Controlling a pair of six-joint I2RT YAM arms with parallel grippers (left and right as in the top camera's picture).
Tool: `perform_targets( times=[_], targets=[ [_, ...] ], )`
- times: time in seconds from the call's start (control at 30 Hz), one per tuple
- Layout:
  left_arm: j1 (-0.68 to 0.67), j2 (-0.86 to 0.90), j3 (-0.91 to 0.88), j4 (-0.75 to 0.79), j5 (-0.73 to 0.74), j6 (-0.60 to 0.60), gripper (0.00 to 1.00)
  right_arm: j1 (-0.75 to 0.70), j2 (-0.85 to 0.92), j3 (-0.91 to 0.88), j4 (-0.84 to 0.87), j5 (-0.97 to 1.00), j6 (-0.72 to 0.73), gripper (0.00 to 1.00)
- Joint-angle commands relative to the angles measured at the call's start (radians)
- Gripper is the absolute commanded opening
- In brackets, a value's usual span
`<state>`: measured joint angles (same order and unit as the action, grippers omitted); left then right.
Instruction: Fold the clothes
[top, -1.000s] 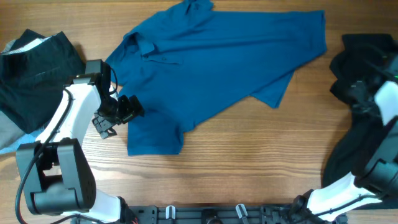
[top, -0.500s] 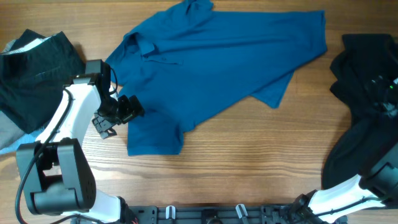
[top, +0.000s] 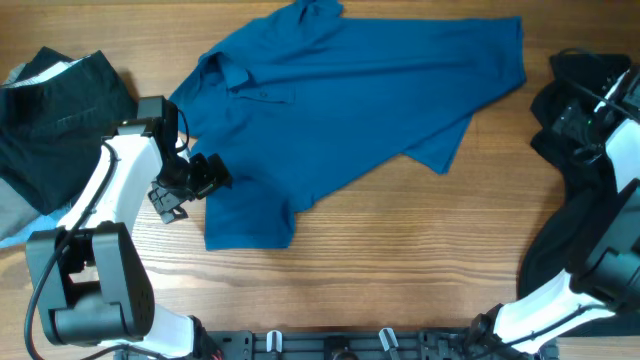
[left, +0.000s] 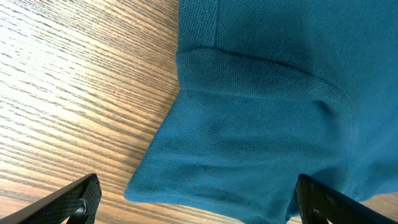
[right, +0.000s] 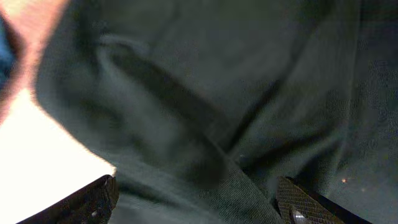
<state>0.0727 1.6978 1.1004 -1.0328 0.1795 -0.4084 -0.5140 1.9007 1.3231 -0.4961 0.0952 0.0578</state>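
Change: right gripper (top: 578, 122) has swung to a new spot above the black pile (top: 575, 235) right of the blue shirt (top: 350, 100) (wrist view is blurred, so probably mid-move). Shirt and left arm are unmoved.
Meaning: folding not started. The shirt lies spread and askew with no fold made.
Left gripper (top: 213, 176): jaws fully apart and empty, at the shirt's lower-left sleeve edge.
Right gripper: jaws wide apart over black fabric, nothing visibly pinched.
Other clothes: black garment (top: 60, 110) left of the shirt, apart from it.
Containers: none in view. All the clothes lie loose on the table (top: 400, 250).
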Motion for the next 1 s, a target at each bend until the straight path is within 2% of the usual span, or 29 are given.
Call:
perform_targets(
  times=[0.0, 0.13, 0.2, 0.27, 0.33, 0.37, 0.4, 0.43, 0.63, 0.87, 0.97],
  targets=[
    [-0.002, 0.0, -0.005, -0.003, -0.009, 0.011, 1.0, 0.0, 0.069, 0.009, -0.003, 0.042, -0.018, 0.87],
    [-0.002, 0.0, -0.005, -0.003, -0.009, 0.011, 1.0, 0.0, 0.107, 0.009, -0.002, -0.077, -0.071, 0.87],
    [-0.002, 0.0, -0.005, -0.003, -0.009, 0.011, 1.0, 0.0, 0.115, 0.009, -0.001, -0.077, -0.074, 0.86],
    [-0.002, 0.0, -0.005, -0.004, -0.009, 0.011, 1.0, 0.0, 0.117, 0.009, 0.002, -0.054, -0.073, 0.79],
    [-0.002, 0.0, -0.005, -0.005, -0.009, 0.011, 1.0, 0.0, 0.117, 0.009, 0.002, 0.012, -0.045, 0.61],
    [-0.002, 0.0, -0.005, -0.008, -0.009, 0.011, 1.0, -0.001, 0.117, 0.009, 0.0, 0.07, 0.004, 0.3],
    [-0.002, 0.0, -0.005, -0.008, -0.009, 0.011, 1.0, -0.001, 0.117, 0.009, -0.002, 0.092, 0.026, 0.12],
    [-0.002, 0.0, -0.005, -0.01, -0.009, 0.011, 1.0, -0.002, 0.117, 0.009, -0.003, 0.116, 0.056, 0.04],
    [-0.002, 0.0, -0.005, -0.018, -0.009, 0.011, 1.0, -0.048, 0.107, 0.027, -0.019, 0.127, 0.196, 0.04],
    [-0.002, 0.0, -0.005, -0.018, -0.009, 0.008, 1.0, -0.144, 0.026, 0.059, -0.024, 0.158, 0.211, 0.04],
    [-0.002, 0.0, -0.005, -0.018, -0.009, 0.008, 1.0, -0.204, -0.022, 0.059, -0.027, 0.16, 0.276, 0.04]
  ],
)
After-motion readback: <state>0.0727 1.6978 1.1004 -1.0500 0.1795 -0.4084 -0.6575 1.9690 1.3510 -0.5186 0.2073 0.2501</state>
